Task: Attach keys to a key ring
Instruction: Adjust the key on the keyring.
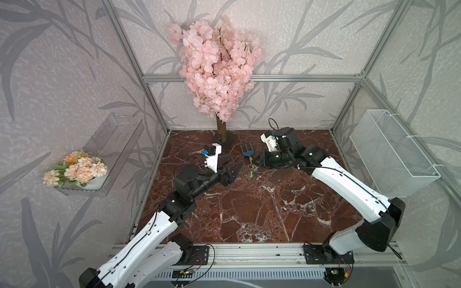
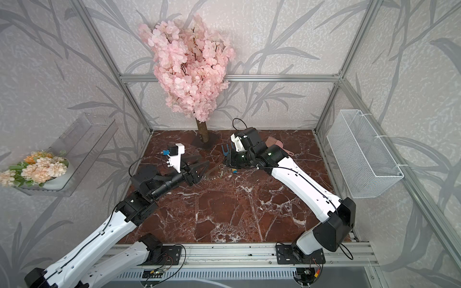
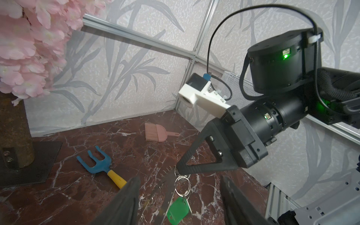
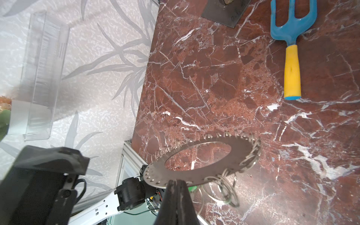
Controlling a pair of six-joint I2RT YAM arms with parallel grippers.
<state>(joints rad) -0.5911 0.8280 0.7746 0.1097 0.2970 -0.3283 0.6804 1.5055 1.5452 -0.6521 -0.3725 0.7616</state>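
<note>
My right gripper (image 4: 176,182) is shut on the rim of the key ring (image 4: 204,161), a flat grey disc with a large hole and small split rings round its edge, held just above the marble. In the left wrist view the key ring (image 3: 167,191) is edge-on. The key's green tag (image 3: 178,208) hangs below it from linked split rings. The key's metal blade is not clearly visible. My left gripper (image 3: 180,178) is open, its fingers (image 3: 124,200) on either side of the tag without touching it. In both top views the two grippers (image 1: 237,159) (image 2: 225,164) face each other near the key ring (image 1: 252,170).
A blue-and-yellow toy fork (image 1: 247,152) lies just behind the grippers. A pink brush lies farther back. The pink blossom tree (image 1: 219,74) stands on a dark base plate (image 3: 29,161). A white wire basket (image 1: 391,152) hangs on the right wall and a clear tray with flowers (image 1: 82,167) on the left wall.
</note>
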